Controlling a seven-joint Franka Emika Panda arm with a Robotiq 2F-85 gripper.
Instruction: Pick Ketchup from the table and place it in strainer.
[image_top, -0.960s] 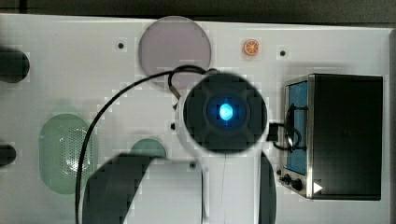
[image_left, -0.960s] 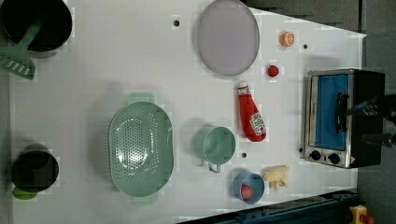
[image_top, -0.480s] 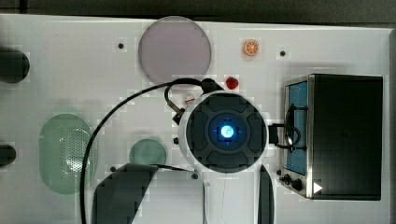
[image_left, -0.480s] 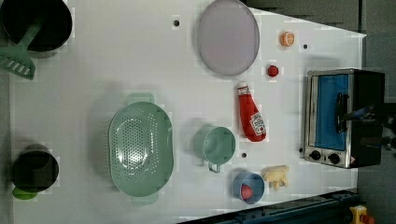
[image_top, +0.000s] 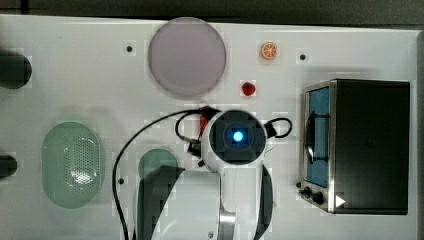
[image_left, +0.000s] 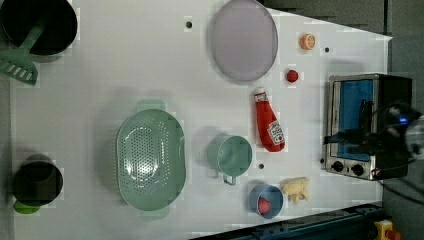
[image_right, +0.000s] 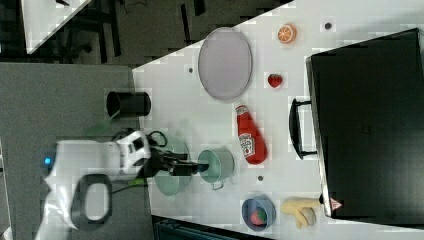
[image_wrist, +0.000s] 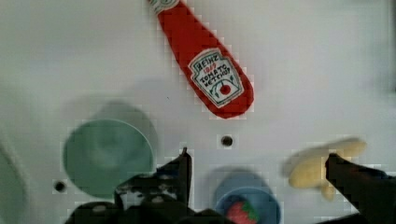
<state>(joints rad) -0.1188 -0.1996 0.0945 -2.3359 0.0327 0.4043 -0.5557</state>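
Wrist view shows the gripper (image_wrist: 257, 163) with fingers spread wide and empty above the table (image_wrist: 303, 56), the ketchup (image_wrist: 205, 60) lying flat just ahead, its long axis slanting away, well apart from the strainer (image_left: 150, 160) at the left view's left.

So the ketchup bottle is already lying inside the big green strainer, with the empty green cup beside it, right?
Not quite. The ketchup bottle lies on the white table, not in the strainer, which holds nothing. The left view shows it: the bottle is on the far side of the empty green cup from the strainer.
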